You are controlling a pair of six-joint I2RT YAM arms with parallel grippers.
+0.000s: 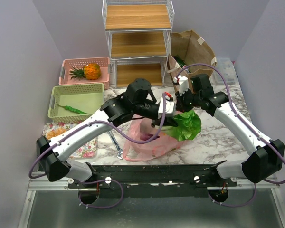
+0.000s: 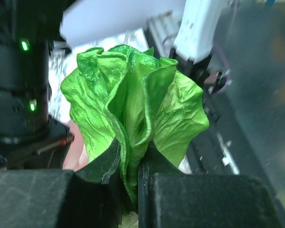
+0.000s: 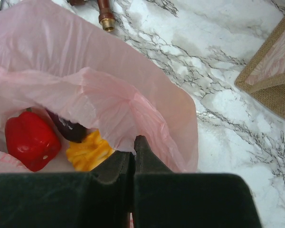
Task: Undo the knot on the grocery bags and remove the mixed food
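Left claw [image 2: 133, 164] clamped tight on the lettuce [image 2: 133, 90], held up by the pink bag [image 1: 147, 142]!
Right claw [image 3: 133, 145] is pressed together, pinching the bag's rim; red pepper [image 3: 31, 140] and orange piece [image 3: 88, 152] sit inside, marble table [image 3: 218, 71] beneath, paper bag [image 1: 192, 47] at the back.

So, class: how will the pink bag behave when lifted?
The pink bag is probably floppy: its thin film folds and wrinkles where the right gripper pinches it. Likely light itself, it may sag around the red vegetable inside.
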